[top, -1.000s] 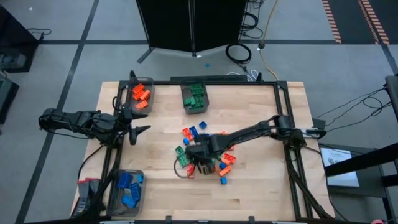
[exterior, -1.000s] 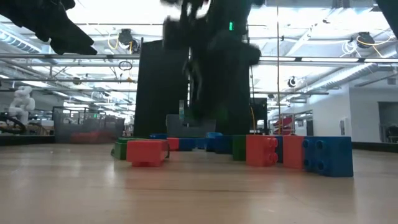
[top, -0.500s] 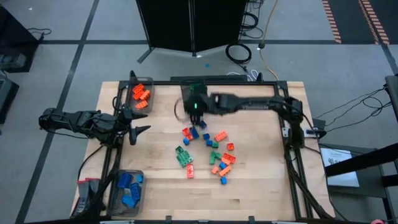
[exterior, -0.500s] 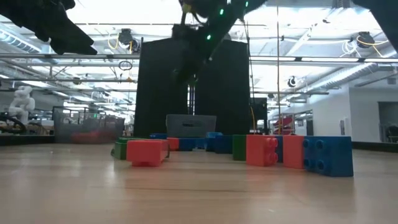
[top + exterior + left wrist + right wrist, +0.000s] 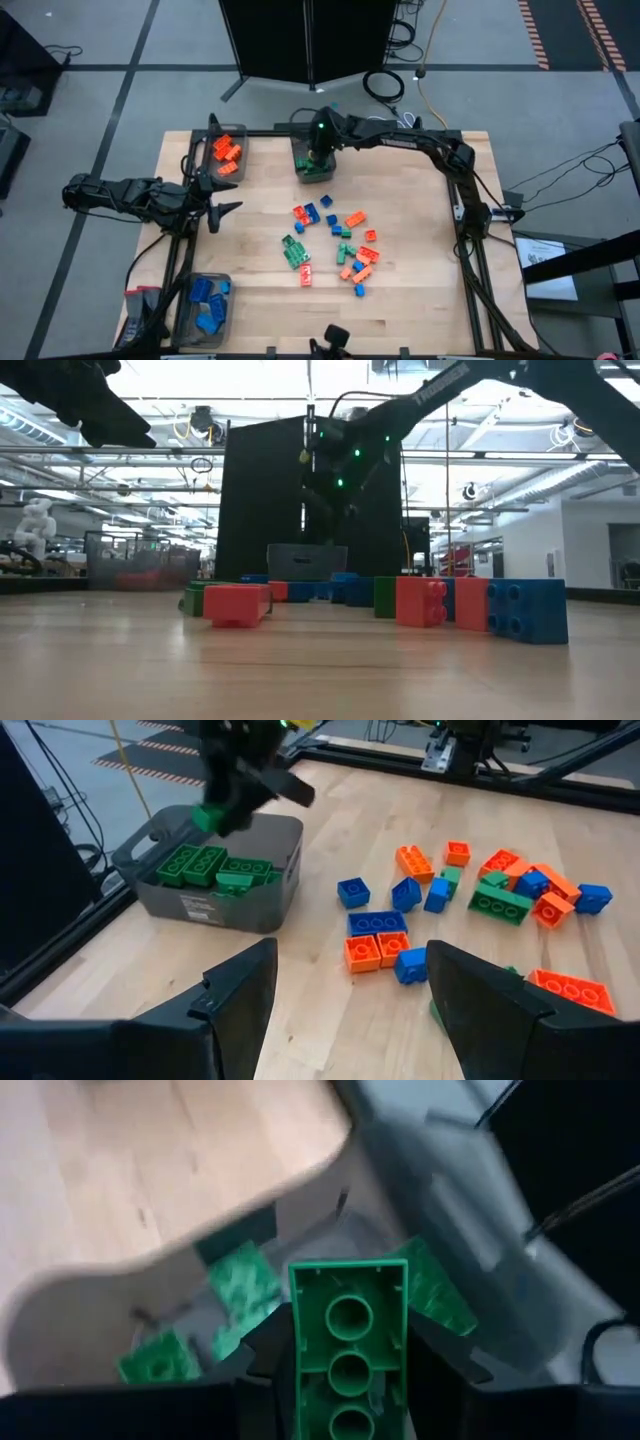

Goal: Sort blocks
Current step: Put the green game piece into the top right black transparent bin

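**Kid:** What is the right gripper (image 5: 318, 150) doing up there?

**Helper:** It hangs over the bin of green blocks (image 5: 313, 157), at about twelve o'clock on the table (image 5: 420, 300). Its two fingers are squeezed on one green block (image 5: 347, 1335).

**Kid:** Could the block miss the bin?

**Helper:** I think it could. In the right wrist view the block sits above the bin's inside, with other green ones below it. But if the claw lets go from high up, the block may bounce on those blocks and hop over the wall.

**Kid:** What else could go wrong?

**Helper:** The block might stick to one finger and swing out sideways. Or the claw could bump the bin's edge and push it along the wood.

**Kid:** Where are the rest of the blocks?

**Helper:** A loose pile of blocks (image 5: 330, 245) lies in the middle of the table. The orange bin (image 5: 226, 155) is at about ten o'clock and the blue bin (image 5: 204, 306) at about seven o'clock.

**Kid:** And the other arm?

**Helper:** The left gripper (image 5: 222, 208) waits at about nine o'clock. Its fingers stand open with nothing in them. If it reached for the pile too soon, the two arms might knock together.
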You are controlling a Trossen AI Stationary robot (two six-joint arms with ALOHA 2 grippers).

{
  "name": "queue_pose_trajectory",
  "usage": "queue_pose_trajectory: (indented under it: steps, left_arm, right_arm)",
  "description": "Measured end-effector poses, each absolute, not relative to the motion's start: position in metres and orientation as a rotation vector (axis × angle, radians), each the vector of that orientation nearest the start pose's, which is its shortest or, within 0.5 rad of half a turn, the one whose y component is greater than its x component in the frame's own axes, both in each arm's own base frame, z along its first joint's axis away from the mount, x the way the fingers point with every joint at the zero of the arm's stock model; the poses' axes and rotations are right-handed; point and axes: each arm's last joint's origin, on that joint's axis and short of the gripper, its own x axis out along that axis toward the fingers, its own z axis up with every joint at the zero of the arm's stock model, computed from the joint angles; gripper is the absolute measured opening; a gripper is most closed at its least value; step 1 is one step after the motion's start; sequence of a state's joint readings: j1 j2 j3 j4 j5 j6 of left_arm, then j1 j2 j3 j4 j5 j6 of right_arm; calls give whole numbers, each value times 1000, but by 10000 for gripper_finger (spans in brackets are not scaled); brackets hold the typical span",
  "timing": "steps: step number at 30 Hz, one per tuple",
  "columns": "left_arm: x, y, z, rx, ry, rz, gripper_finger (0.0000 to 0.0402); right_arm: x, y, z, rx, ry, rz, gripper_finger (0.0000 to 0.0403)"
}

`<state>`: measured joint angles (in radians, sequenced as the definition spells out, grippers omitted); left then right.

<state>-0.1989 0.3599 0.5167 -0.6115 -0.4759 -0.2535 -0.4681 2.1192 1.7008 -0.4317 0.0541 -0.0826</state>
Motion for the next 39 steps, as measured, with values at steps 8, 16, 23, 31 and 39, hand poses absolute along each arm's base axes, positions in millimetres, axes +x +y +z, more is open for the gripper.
queue_pose_trajectory:
  steps: [8, 16, 23, 31, 39]
  left_arm:
    - [90, -5, 253, -97, 392, 325, 255]
    - [90, -5, 253, -97, 392, 325, 255]
    - [90, -5, 253, -97, 393, 325, 255]
    - [90, -5, 253, -97, 393, 325, 255]
    - [90, -5, 253, -97, 393, 325, 255]
  right_arm:
    - [419, -214, 200, 110, 899, -442, 198]
    - [420, -206, 221, 116, 863, -362, 309]
    - [405, -143, 278, 177, 992, -99, 289]
    - [390, -50, 249, 201, 1325, -11, 281]
    - [378, -8, 188, 38, 1414, -71, 281]
